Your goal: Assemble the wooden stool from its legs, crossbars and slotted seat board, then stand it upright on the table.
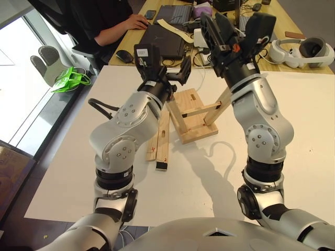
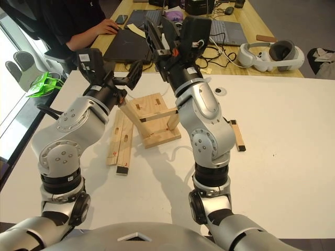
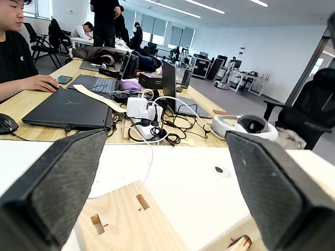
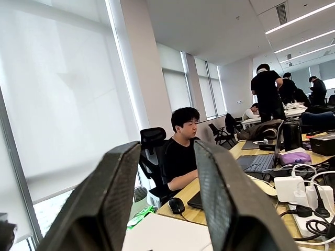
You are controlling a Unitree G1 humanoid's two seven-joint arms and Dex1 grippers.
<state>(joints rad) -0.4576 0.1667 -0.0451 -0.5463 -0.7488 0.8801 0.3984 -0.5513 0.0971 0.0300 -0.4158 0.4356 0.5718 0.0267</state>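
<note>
The half-built stool (image 1: pixel 198 132) sat on the white table (image 1: pixel 298 115), with its slotted seat board (image 1: pixel 189 99) at its far left part. The left gripper (image 1: pixel 163 63) hovered just above the stool's left edge, fingers spread wide and holding nothing. The right gripper (image 1: pixel 234 29) hung well above the stool's far right side, fingers apart and empty. Two loose wooden bars (image 1: pixel 161 138) lay flat just left of the stool. A shorter bar (image 2: pixel 237 135) lay well to its right.
</note>
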